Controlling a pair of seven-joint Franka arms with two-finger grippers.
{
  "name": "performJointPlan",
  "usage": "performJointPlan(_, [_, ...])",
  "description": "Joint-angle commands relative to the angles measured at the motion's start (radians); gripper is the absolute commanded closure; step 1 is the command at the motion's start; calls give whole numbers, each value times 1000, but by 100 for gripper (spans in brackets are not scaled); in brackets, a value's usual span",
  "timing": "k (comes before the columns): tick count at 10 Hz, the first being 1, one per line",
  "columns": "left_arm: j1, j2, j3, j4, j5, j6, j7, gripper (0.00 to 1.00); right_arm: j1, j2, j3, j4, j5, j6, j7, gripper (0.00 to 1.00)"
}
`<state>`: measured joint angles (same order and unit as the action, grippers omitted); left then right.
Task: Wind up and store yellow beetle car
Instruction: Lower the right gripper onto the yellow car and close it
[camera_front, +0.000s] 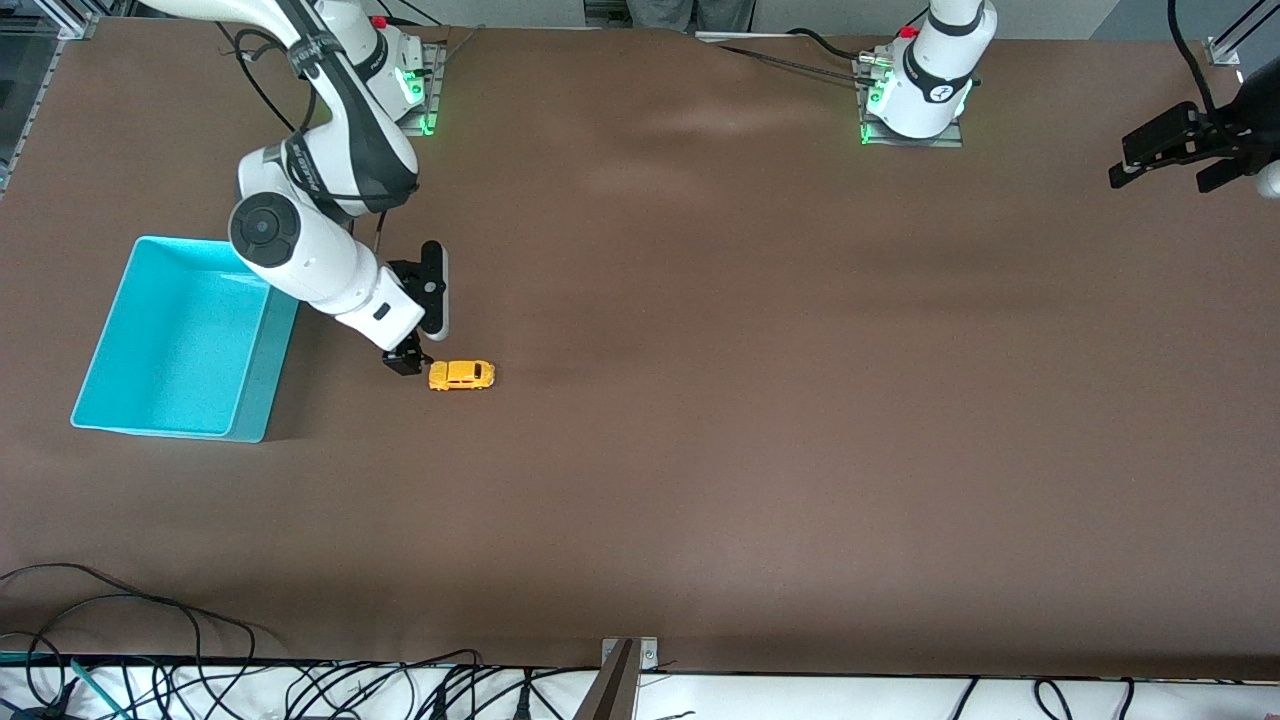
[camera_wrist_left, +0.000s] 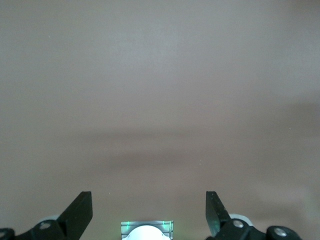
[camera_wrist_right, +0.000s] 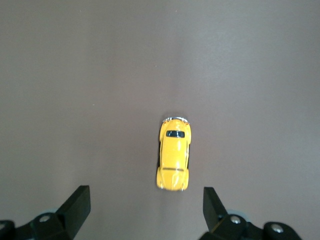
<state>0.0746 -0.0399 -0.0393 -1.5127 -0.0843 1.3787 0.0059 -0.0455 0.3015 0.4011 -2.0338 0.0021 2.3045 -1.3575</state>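
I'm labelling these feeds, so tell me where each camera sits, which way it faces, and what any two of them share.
Front view: high across the table, facing both arms' bases; shows the yellow beetle car, the turquoise bin, the right pincer beside the car, the left pincer waiting at the left arm's end.
Left wrist view: on the left wrist, looking down at bare table; its open fingers show.
Right wrist view: on the right wrist, looking down at the car; its open fingers show.
Shared: front and right wrist views both show the car.

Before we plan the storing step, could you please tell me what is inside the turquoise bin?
The turquoise bin shows only its bare floor; nothing lies there. The right arm covers one corner. The yellow beetle car stands on the table beside it.
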Motion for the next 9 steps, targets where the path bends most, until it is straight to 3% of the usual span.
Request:
performJointPlan(1, [-1, -5, 4, -34, 6, 80, 38, 0, -13, 83, 2, -17, -4, 108, -69, 0])
performJointPlan(4, [4, -41, 4, -95, 43, 125, 154, 0, -28, 155, -4, -8, -17, 162, -95, 0])
performJointPlan(9, [4, -25, -36, -80, 97, 102, 152, 0, -33, 200, -10, -5, -8, 277, -31, 0])
